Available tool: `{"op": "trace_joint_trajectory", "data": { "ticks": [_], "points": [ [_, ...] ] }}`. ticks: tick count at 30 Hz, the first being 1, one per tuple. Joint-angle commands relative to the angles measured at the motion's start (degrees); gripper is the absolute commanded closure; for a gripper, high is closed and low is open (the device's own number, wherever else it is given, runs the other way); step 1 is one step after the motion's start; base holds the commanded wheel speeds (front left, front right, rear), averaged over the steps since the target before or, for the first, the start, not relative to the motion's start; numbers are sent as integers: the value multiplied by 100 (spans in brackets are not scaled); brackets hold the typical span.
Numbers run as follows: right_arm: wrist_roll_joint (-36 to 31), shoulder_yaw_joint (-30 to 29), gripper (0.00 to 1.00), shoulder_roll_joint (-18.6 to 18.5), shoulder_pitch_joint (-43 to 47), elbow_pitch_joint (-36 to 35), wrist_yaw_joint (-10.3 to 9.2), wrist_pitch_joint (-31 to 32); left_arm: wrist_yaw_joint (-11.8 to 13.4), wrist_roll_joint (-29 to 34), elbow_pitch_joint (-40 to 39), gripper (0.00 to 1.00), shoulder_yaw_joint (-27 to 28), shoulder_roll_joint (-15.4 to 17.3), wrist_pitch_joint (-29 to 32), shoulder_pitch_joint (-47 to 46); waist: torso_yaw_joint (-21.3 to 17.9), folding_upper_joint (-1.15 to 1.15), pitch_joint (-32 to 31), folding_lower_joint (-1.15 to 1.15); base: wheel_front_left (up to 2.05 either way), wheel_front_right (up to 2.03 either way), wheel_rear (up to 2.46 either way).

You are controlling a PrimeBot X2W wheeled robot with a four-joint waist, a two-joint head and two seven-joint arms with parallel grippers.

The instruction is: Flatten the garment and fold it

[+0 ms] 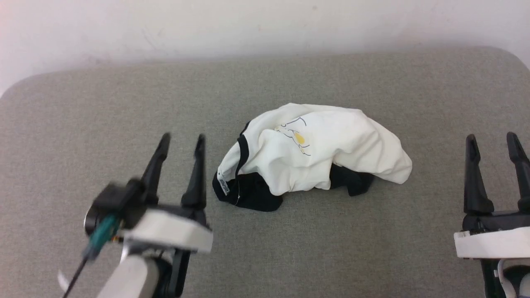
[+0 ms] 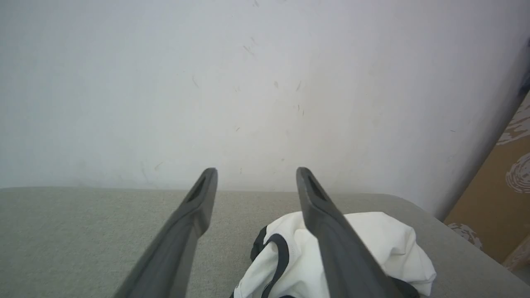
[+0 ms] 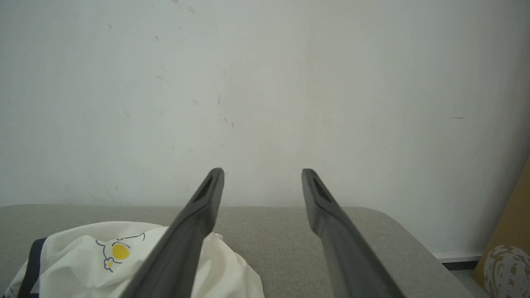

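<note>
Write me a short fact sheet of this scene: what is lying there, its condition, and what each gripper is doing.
Surface: grey fabric-covered pad, white wall behind
Garment: white cotton T-shirt with black sleeves and neck trim, crumpled in a heap mid-surface
Print: small yellow cartoon drawing, facing up
Left gripper: open, empty, raised well above the table, left of the shirt
Right gripper: open, empty, well clear of the shirt
Progress: not yet flattened or folded

Your shirt [image 1: 339,140] was soft matt cloth; your table [image 1: 83,124] wore a coarse woven fabric; the wall [image 1: 248,25] looked matt, scuffed.
</note>
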Motion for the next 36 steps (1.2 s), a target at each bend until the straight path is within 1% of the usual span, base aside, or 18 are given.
{"op": "trace_joint_trajectory", "data": {
  "ticks": [1, 3, 6, 8, 10, 12, 17, 21, 24, 26, 28, 30, 33, 36],
  "points": [
    [37, 10, 0, 16, 117, 25, -11, 14, 69, 8, -197, 0, 88, 24, -314, 399, 22, 0, -76, 0, 0, 0, 0],
    [45, 3, 0, 16, 202, 41, -11, 16, 134, 134, -401, 0, 171, 97, -593, 818, 16, 0, -124, 0, 0, 0, 0],
    [63, 10, 0, 16, 326, 74, -11, 16, 261, 355, -586, 0, 323, 103, -766, 1402, -13, 0, -168, 0, 0, 0, 0],
    [96, -13, 0, 16, 433, 84, -11, 25, 283, 469, -683, 0, 397, 3, -797, 1706, -3, 0, -190, 0, 0, 0, 0],
    [138, -29, 0, 16, 550, 92, -11, 42, 276, 724, -755, 0, 451, -70, -802, 1918, 18, 0, -204, 0, 0, 0, 0],
    [170, -46, 0, 16, 634, 109, -11, 37, 262, 864, -776, 0, 519, -230, -804, 2086, 45, 0, -207, 0, 0, 0, 0],
    [320, -86, 0, 16, 608, 130, -11, 61, 22, 1060, -763, 0, 667, -566, -806, 2176, 146, 0, -137, 0, 0, 0, 0],
    [311, -33, 0, 10, 151, 56, -11, 307, -180, 1191, -740, 0, 795, -738, -806, 2065, 199, 0, 26, 0, 0, 0, 0],
    [413, 134, 0, -265, -355, -37, -11, 759, -295, 1272, -721, 0, 898, -848, -806, 1997, 202, 0, 195, 0, 0, 0, 0],
    [719, 219, 0, -515, -736, 21, -11, 1205, -372, 1332, -698, 0, 951, -910, -806, 1949, 208, 0, 317, 0, 0, 0, 0],
    [1027, 277, 0, -846, -1146, 137, -11, 1684, -437, 1401, -675, 0, 995, -963, -806, 1895, 215, 0, 447, 0, 0, 0, 0],
    [1188, 415, 0, -1264, -1528, 301, -11, 2157, -493, 1473, -660, 0, 1028, -1012, -807, 1834, 230, 0, 580, 0, 0, 0, 0],
    [1559, 458, 0, -1539, -2055, 672, -11, 2738, -554, 1581, -676, 0, 1077, -1084, -807, 1737, 245, 0, 772, 0, 0, 0, 0],
    [1680, 550, 0, -1851, -2357, 1137, -11, 3335, -633, 1671, -691, 0, 1071, -1154, -807, 1621, 312, 0, 991, 0, 0, 0, 0]
  ]
}}
